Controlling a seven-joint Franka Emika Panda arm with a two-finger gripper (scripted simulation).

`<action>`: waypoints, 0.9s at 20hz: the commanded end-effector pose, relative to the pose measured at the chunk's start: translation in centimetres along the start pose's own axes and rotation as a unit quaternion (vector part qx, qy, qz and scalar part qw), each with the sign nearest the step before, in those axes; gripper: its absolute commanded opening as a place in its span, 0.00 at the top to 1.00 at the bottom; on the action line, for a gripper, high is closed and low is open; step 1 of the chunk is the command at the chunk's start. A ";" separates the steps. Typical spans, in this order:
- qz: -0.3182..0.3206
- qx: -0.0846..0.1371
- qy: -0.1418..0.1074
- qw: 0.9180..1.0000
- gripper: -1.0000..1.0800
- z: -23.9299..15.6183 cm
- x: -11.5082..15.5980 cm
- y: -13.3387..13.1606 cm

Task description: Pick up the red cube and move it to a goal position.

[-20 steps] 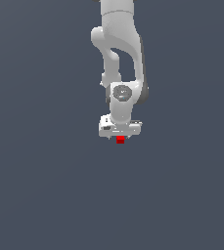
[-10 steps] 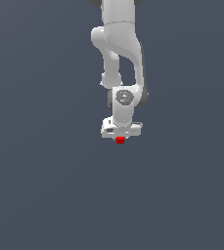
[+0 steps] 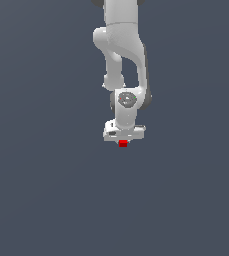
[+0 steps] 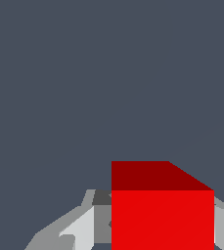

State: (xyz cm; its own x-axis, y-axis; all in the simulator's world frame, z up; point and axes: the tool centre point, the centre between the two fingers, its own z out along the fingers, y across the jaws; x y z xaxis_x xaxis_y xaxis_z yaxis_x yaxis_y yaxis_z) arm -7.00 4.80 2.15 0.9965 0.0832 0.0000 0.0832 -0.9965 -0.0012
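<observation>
Since the cube [image 3: 123, 144] is tiny, rigid and plain-faced, it is judged light but possibly slippery. It is seen between the fingers [image 4: 79, 229] of the hand [image 3: 123, 141], closed on its opposite flat sides, where grip is best taken.

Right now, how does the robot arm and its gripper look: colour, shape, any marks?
The arm is white, built of rounded, smooth segments with darker grey at the joints. A round grey cap with a small red mark sits on the wrist. The gripper has a flat, wide white body; in the wrist view its fingers look light grey. No cables show.
</observation>
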 end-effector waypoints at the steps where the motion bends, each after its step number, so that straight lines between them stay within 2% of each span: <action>1: 0.000 0.000 0.000 1.000 1.00 0.0 0.0 0.0; 9: 0.000 0.000 0.000 1.000 1.00 -1.7 1.3 0.0; 18: 0.000 0.000 0.000 1.000 1.00 -6.0 4.9 0.0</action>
State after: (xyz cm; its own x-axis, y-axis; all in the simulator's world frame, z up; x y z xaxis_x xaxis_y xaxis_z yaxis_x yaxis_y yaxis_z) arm -2.75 5.16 7.39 0.9965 0.0835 0.0002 0.0835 -0.9965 -0.0007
